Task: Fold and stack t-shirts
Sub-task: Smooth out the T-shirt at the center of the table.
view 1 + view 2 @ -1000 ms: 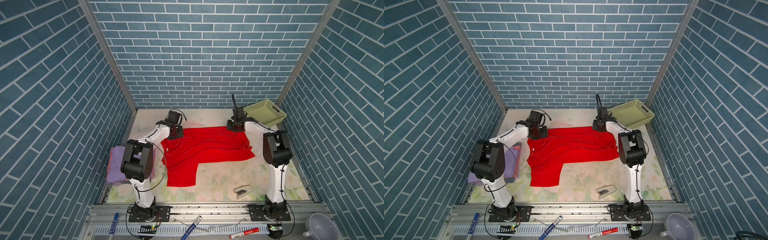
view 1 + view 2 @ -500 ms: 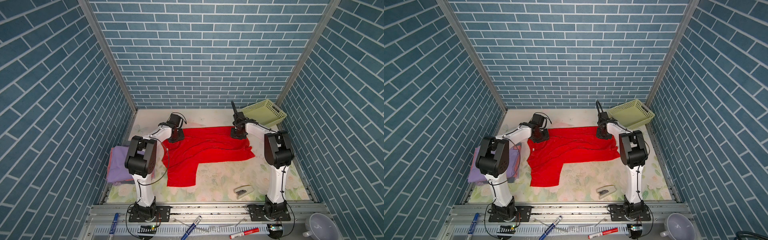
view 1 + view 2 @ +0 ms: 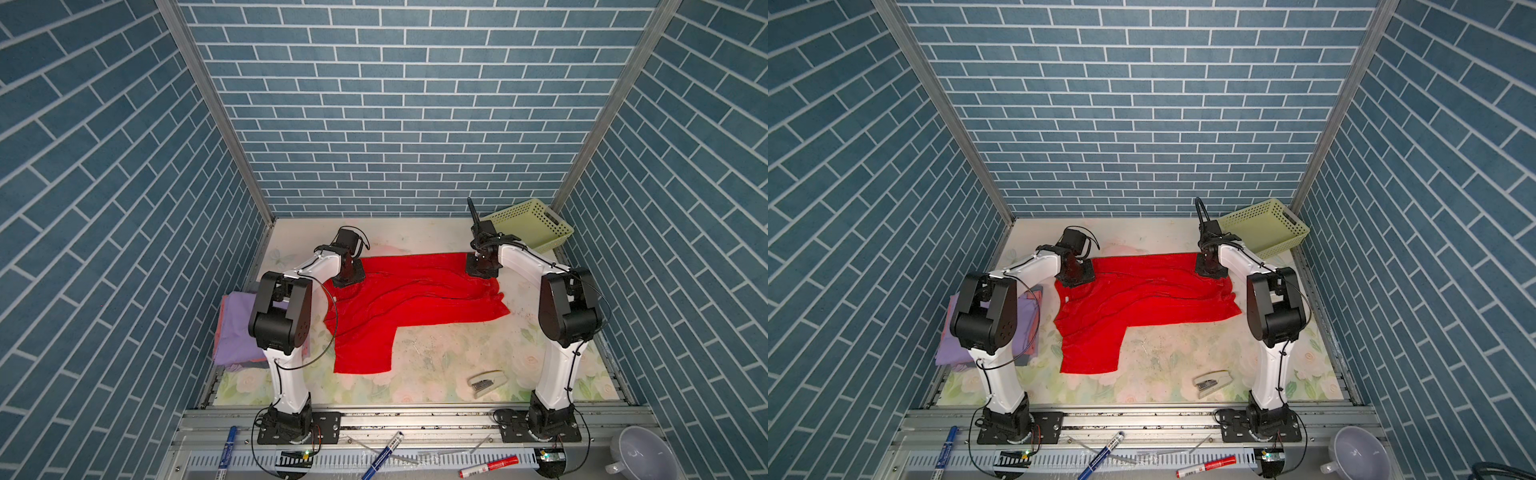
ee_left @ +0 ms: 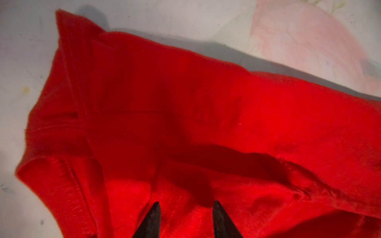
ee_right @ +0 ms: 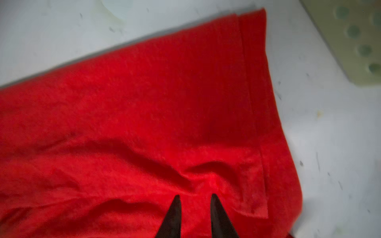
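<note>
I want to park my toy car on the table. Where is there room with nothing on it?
Biggest bare patch: the flowery table between the red t-shirt, the stapler and the right arm. A thinner strip lies behind the shirt, along the back wall. Crowded: the left edge with the folded purple pile, and the back right corner with the basket.

Enclosure. Back wall and two side walls, blue brick pattern, white joints. Two aluminium corner posts. Worktop, pale floral covering, scuffed. Aluminium rail along near edge. Lighting even, shadows soft.
</note>
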Tool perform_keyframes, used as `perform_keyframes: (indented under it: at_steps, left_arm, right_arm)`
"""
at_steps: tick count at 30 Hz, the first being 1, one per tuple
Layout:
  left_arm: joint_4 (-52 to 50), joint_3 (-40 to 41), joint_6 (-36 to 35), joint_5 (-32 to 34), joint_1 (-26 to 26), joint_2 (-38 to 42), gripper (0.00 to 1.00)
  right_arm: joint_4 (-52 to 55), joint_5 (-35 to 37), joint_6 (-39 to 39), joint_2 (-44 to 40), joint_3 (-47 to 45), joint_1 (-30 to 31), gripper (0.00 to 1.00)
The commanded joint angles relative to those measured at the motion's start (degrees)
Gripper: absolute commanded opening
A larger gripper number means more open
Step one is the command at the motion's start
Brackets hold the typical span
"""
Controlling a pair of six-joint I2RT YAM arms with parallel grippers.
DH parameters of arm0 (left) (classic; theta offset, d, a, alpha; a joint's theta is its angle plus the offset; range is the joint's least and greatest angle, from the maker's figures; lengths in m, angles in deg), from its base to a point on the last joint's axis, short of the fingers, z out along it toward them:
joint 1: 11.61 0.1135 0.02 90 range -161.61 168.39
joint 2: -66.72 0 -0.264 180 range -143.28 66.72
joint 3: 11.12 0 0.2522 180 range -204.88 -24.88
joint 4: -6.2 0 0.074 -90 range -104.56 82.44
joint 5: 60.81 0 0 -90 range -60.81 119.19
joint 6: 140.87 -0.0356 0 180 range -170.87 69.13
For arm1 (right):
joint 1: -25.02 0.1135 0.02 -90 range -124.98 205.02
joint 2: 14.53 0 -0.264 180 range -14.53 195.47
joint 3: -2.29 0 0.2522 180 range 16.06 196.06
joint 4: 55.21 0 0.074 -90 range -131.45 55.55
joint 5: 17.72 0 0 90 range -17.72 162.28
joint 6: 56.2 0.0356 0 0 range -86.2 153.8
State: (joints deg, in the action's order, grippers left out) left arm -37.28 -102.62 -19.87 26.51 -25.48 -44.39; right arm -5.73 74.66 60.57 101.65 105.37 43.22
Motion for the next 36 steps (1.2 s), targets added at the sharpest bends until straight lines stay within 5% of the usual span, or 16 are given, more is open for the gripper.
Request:
perform_keyframes:
  at_steps: [1,9,18,21,25,27,32,36]
  left_arm:
    - [-1.62,-0.63,0.99,0.18,0.67,-1.84,0.43]
    - [-0.17,-2.89,3.62,-1.92,2.21,-7.07,0.43]
    - [-2.44,-16.3,1.78,-2.65,6.31,-18.3,0.43]
    - [-3.87,-22.99,2.04,-3.55,7.77,-22.52,0.43]
    - [-7.22,-31.04,2.1,-3.59,8.73,-26.81,0.43]
    - [-8.22,-32.84,2.48,-4.51,8.86,-27.53,0.42]
    - [-5.29,-28.57,3.27,-5.75,8.86,-24.73,0.43]
    - [-3.93,-26.12,3.58,-6.02,8.87,-23.12,0.43]
  right_arm:
    - [-1.34,-1.48,1.17,5.44,5.56,-0.35,0.26]
    - [-1.96,-1.97,2.77,14.97,11.91,-0.35,0.25]
    - [-3.1,-3.21,3.82,27.89,27.55,-1.0,0.25]
    - [-3.68,-6.46,4.1,34.19,37.71,-1.64,0.26]
    - [9.74,-9.91,2.79,45.21,58.45,-1.76,0.25]
    - [9.54,-9.52,3.35,42.98,56.67,-1.72,0.25]
    - [-2.49,-7.73,5.47,24.55,33.06,-1.75,0.32]
    - [-2.04,-6.43,8.72,15.45,21.93,-1.62,0.36]
